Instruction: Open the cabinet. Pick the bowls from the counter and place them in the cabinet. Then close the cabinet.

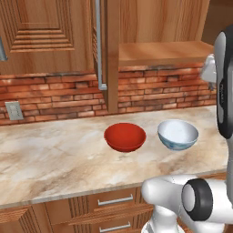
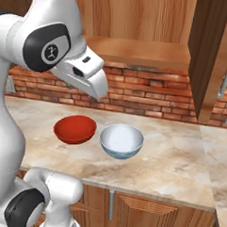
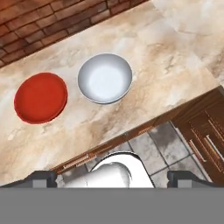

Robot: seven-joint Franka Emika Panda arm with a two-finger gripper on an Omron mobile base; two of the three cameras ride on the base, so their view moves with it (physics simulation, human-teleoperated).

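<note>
Bowls, two, both upright with mouths facing up, side by side near the middle of the counter (image 1: 54,154): red bowl (image 1: 125,136) on the left, pale white-blue bowl (image 1: 178,134) with silvery inside just beside it on the right, a narrow gap between them; being round, neither has a long axis. Cabinet (image 1: 41,32) above the brick backsplash (image 1: 54,95), its doors standing open: in the left base view one door stands nearly edge-on to the camera with its long vertical bar handle (image 1: 98,45) on its left side, top cut off by the frame; the other door (image 2: 210,54) appears edge-on in the right base view. Cabinet shelf (image 2: 142,51) visible, top of the interior above it out of frame. Gripper (image 3: 112,177) raised well above the counter edge, looking down at both bowls, finger tips spread wide at opposite sides of the hand view, holding nothing. Drawers (image 1: 113,200) below the counter partly hidden by the arm's base.
</note>
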